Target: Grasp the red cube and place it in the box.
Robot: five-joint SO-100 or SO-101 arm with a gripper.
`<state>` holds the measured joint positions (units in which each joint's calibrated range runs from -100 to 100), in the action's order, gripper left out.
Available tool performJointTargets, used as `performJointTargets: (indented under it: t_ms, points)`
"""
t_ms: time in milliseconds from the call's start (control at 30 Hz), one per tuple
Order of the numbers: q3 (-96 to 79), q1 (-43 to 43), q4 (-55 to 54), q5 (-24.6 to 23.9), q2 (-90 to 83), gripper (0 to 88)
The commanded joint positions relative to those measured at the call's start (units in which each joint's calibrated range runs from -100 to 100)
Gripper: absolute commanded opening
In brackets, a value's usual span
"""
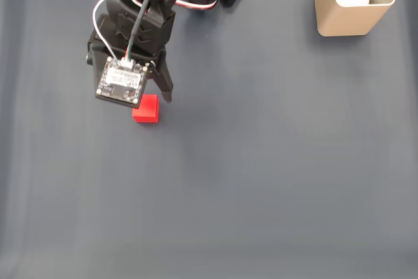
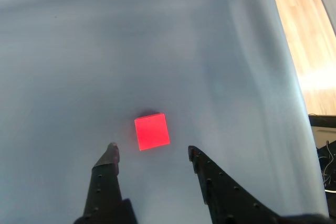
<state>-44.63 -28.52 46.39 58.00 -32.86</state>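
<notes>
Bright red cube (image 2: pixel 151 131), beige box (image 1: pixel 353 6), black arm (image 1: pixel 140 24), plain grey-blue table (image 1: pixel 274 161).

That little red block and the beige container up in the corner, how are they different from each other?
Colour: the red cube is bright red; the box is pale beige.
Size: the cube is much smaller than the box.
Form: the cube looks solid with plain faces; the box is open-topped, with white material inside.
Place: in the fixed view the cube lies just below the open gripper, while the box stands far off at the top right.
Both rest on the same dark grey surface.
</notes>
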Motion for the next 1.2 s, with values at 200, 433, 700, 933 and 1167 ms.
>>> performJointTargets:
  t_ms: [200, 433, 700, 933, 1167]
  points:
    - [4.0, -0.9, -4.8, 0.4, 5.0, 37.9]
    - [4.4, -0.6, -7.0, 0.4, 7.8, 40.5]
    - [3.4, -0.1, -12.1, 1.2, 11.3, 41.4]
    - [1.8, 0.8, -12.9, 1.5, 13.1, 41.5]
    - [-1.4, 1.5, -12.3, 0.9, 13.0, 41.3]
